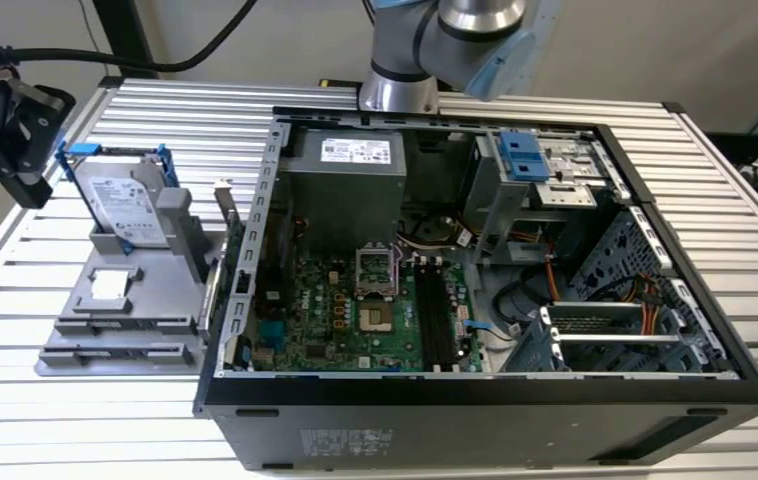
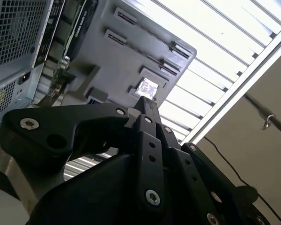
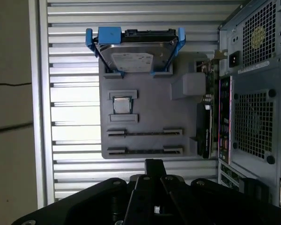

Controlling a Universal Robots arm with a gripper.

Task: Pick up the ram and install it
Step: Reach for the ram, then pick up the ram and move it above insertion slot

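Matte black pincer (image 3: 153,165), slotted grey tray (image 3: 150,112)

No print can be read for certain – only where it stands. A white label (image 1: 123,205) with dark print covers the face of the hard drive (image 1: 112,195), and shows in the first wrist view too (image 3: 132,60). Another white label (image 1: 355,150) sits on the power supply (image 1: 342,185) inside the case (image 1: 486,420). A pale sticker (image 1: 347,441) with fine print is on the case's outer wall. Pale lettering (image 2: 79,23) runs along the dark card (image 2: 75,33) – too small to make out.
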